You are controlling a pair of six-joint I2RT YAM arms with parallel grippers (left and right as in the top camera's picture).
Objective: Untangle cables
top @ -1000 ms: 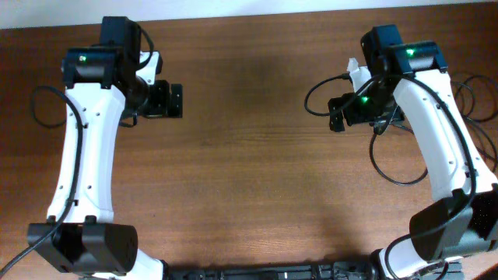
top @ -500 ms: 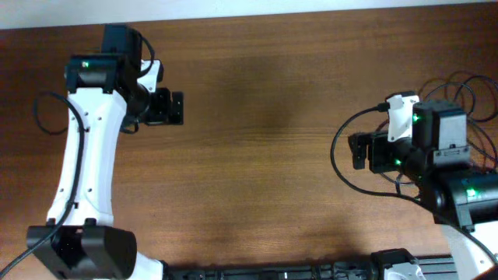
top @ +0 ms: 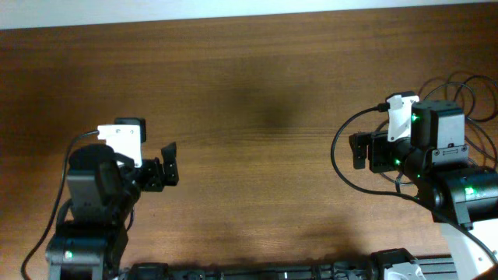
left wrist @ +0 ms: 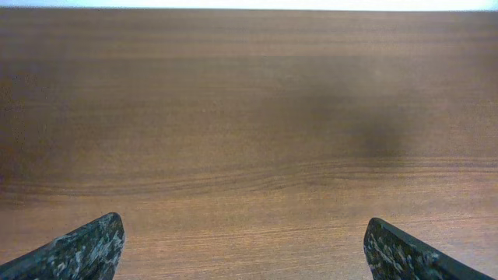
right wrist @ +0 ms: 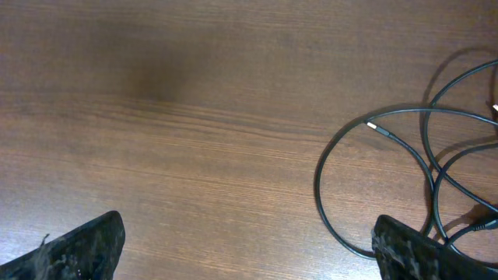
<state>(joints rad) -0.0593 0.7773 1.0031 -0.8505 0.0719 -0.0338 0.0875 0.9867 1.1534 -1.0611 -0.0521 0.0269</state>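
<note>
The cables [right wrist: 318, 190] are thin black cords lying in loose loops on the wooden table at the right of the right wrist view. One light-tipped plug end [right wrist: 373, 125] lies free. From overhead, more of their loops [top: 454, 76] show at the far right edge, behind the right arm. My right gripper [right wrist: 247, 229] is open above the table, and the nearest loop runs on the table past its right finger [right wrist: 405, 249]. It holds nothing. Overhead, that right gripper [top: 356, 150] points left. My left gripper [top: 167, 163] is open over bare wood, far from the cables, with nothing between its fingers [left wrist: 85, 249].
A thick black wire [top: 336, 159] arcs from the right wrist camera [top: 401, 115] out to the left of the right arm. The table's far edge [left wrist: 249, 8] shows at the top of the left wrist view.
The right arm pulled back from the upper middle right to the right side and then held still. The left arm then drew back from the upper left to the front left. Both grippers stayed open.
</note>
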